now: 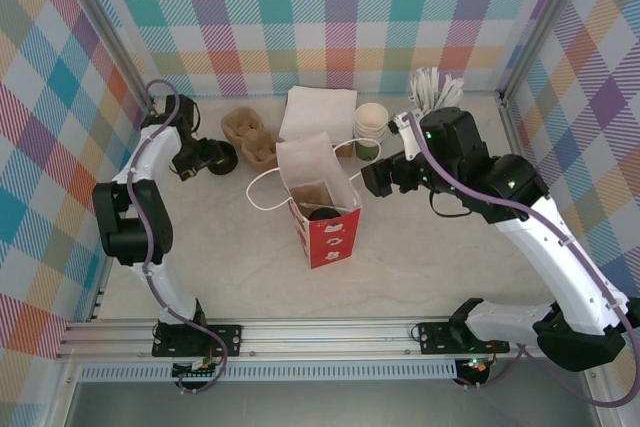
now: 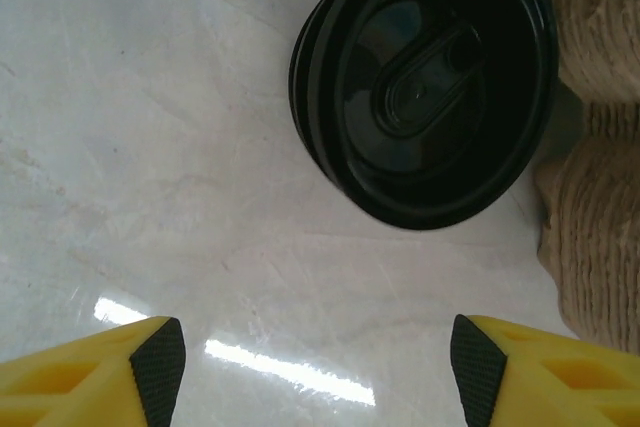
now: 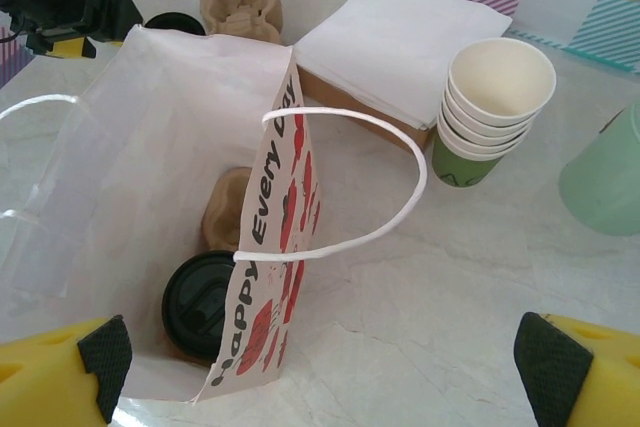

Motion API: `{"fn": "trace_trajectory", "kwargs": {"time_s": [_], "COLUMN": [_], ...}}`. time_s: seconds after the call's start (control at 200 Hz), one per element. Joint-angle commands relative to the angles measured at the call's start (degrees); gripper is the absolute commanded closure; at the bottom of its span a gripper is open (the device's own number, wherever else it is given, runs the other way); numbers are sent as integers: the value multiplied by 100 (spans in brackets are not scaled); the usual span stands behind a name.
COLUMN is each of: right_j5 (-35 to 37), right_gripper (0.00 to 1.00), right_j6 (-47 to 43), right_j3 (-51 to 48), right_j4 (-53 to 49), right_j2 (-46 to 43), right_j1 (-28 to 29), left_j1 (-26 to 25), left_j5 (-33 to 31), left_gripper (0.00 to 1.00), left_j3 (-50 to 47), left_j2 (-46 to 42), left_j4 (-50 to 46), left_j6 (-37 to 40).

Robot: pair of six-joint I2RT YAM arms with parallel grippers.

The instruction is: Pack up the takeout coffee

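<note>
Two pincers, both spread with nothing between the fingers; the left gripper (image 2: 315, 372) hovers low over the table (image 2: 150, 147), a stack of black lids standing just ahead of it, beside the brown pulp carriers (image 2: 600, 147). The right gripper (image 3: 325, 362) hangs above the paper bag (image 3: 150, 127), just off its printed side, looking down into the open mouth. The takeout coffee (image 3: 205, 302) stands upright in a pulp carrier at the bag's near corner, its lid on; its green wall is hidden by that lid and the bag wall, so naming it is my judgement. The rest of the brown carrier shows just beside it in the bag. Key relation: from the right gripper the cup lies down and to the left, behind the printed wall; its long axis is vertical, in line with the bag mouth, so any reach would have to come straight down. The white cord handle (image 3: 350, 187) loops out between that gripper and the cup; likely snag. From overhead the cup (image 1: 322, 213) sits mid-table, the right gripper (image 1: 385, 175) just beside the bag, the left gripper (image 1: 205, 157) well apart beyond it; the right arm is nearer. Judgement: the cup looks packed already.
</note>
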Motion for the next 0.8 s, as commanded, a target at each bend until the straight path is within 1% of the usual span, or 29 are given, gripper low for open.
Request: {"fn": "trace_trajectory", "kwargs": {"time_s": [0.0, 0.195, 0.34, 0.615, 0.695, 0.795], "right_j5": [138, 159, 114, 15, -196, -870], "right_gripper": [0, 0, 0, 0, 0, 0], "right_j6": [-132, -148, -148, 43, 203, 474], "right_j3": [-92, -90, -49, 65, 119, 176], "right_j4": [166, 170, 191, 33, -107, -309], "right_j2": [-15, 109, 220, 489, 617, 810], "right_j1": [-43, -39, -46, -137, -288, -469], "left_j1": [69, 62, -28, -365, -460, -526], "left_j5": [186, 822, 1032, 1379, 1360, 1362], "left_gripper": [29, 30, 29, 26, 26, 25], "left_j3": [393, 638, 915, 902, 970, 977], "left_j2": [139, 242, 447, 526, 534, 504], "left_j4": [-34, 72, -7, 201, 210, 281], "left_j6": [118, 53, -9, -205, -256, -318]}}
